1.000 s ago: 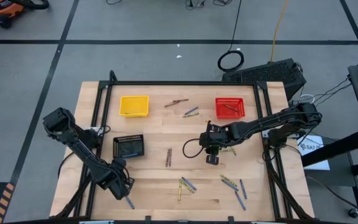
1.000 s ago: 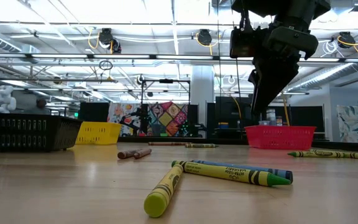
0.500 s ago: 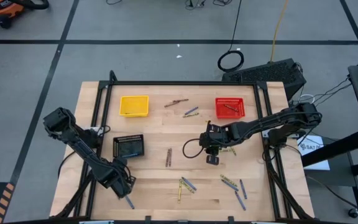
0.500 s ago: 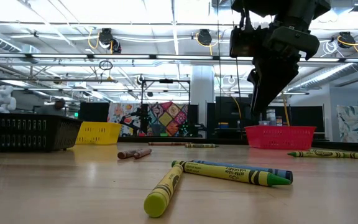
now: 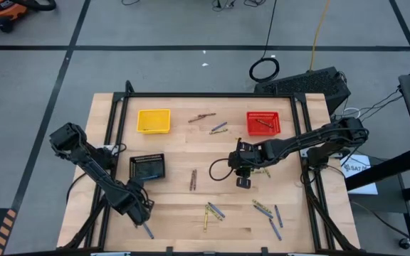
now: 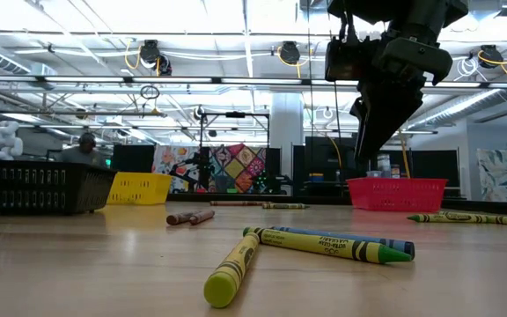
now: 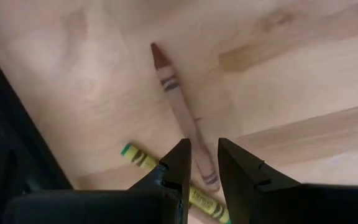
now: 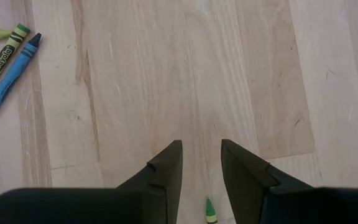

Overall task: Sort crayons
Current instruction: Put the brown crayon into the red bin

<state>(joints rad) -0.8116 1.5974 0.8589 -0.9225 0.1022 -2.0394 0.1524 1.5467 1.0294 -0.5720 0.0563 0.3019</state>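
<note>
high: left gripper (image 5: 142, 217) at table's (image 5: 176, 160) 7 o'clock, right gripper (image 5: 243, 182) mid-table; crayons (image 5: 213, 211) scattered, count unclear | low: three crayons near, black basket (image 6: 38, 187) cut off | left wrist: fingers (image 7: 178, 163) apart over brown crayon (image 7: 180, 112), green crayon (image 7: 143, 159) part hidden | right wrist: fingers (image 8: 168, 163) apart, empty; green tip (image 8: 211, 211) cut off

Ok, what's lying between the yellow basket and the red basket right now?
Crayons on bare wood: brown-red crayons toward the yellow basket, blue and yellow crayons toward the red basket. The high view shows it.
</note>
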